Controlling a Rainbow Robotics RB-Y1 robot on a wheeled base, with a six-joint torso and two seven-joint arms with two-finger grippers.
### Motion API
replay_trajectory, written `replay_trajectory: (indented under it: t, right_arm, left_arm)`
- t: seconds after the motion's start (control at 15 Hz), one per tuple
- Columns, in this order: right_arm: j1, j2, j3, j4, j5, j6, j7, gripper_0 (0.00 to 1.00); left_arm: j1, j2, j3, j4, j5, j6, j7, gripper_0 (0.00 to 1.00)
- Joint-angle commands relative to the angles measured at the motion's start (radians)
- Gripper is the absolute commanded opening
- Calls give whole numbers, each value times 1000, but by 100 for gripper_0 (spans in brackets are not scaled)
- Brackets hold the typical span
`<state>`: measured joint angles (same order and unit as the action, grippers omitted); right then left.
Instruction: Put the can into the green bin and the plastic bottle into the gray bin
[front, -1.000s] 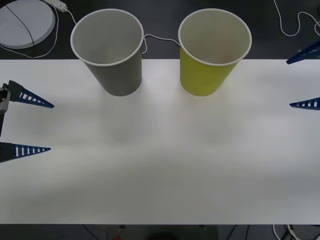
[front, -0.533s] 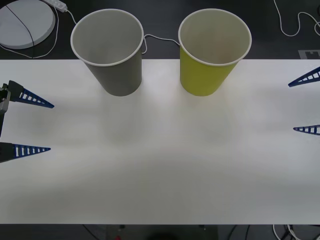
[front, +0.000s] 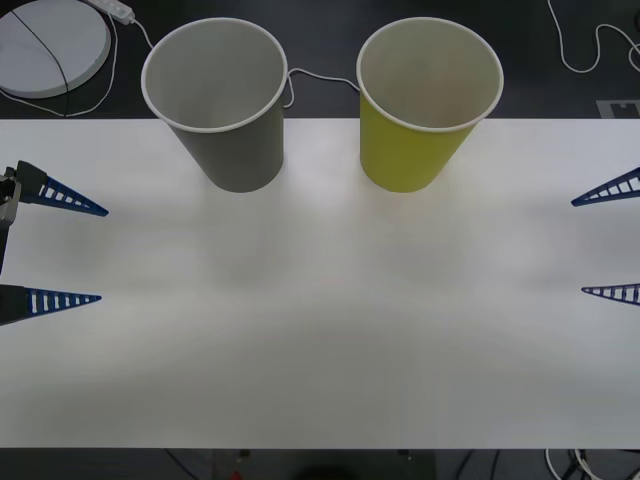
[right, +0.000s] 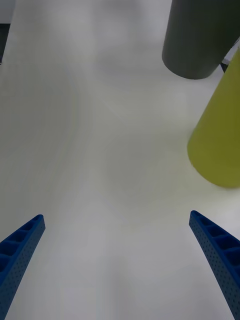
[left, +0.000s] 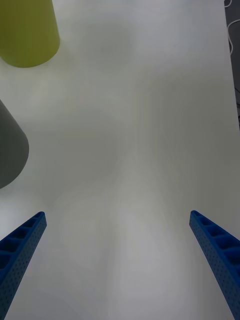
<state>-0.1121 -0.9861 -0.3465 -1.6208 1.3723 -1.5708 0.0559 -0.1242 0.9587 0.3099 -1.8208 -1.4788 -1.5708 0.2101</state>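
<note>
A: What is changing right now?

B: Only the right hand (front: 609, 240). It is sitting at the right edge of the white surface (front: 330, 330), and compared with a second ago its two blue fingers are showing lower along that edge, so the arm is drawing back towards the robot. Its fingers are spread wide and gripping nothing.

A: And the left hand (front: 60, 250)?

B: It is staying exactly where it was at the left edge, fingers equally wide apart, also carrying nothing.

A: Where are the bins?

B: Unmoved. The gray bin (front: 222, 110) is standing upright at the far edge, left of the green bin (front: 425, 110), which is near it but not touching.

A: What is that telling us about the task?

B: I am seeing no can or bottle lying anywhere, and I cannot make out anything inside the bins. I am judging the right arm is pulling away to rest, with no pick-up under way.
</note>
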Motion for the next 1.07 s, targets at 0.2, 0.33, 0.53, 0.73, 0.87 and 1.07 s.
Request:
replay_trajectory:
  t: [0.2, 0.33, 0.53, 0.73, 0.87, 1.07]
  right_arm:
    - [32, 4, -6, -1, 4, 0, 13, 100]
    - [51, 21, -19, 2, 22, 0, 21, 100]
    - [57, 60, -29, -4, 59, 0, 39, 100]
    - [66, 104, -43, -4, 77, 0, 53, 100]
    - [69, 112, -43, -4, 83, 0, 61, 100]
    - [69, 112, -48, -4, 82, 0, 64, 100]
  left_arm:
    - [0, 0, 0, 0, 0, 0, 0, 100]
    - [0, 0, 0, 0, 0, 0, 0, 100]
    - [0, 0, 0, 0, 0, 0, 0, 100]
    - [0, 0, 0, 0, 0, 0, 0, 100]
    - [0, 0, 0, 0, 0, 0, 0, 100]
    - [0, 0, 0, 0, 0, 0, 0, 100]
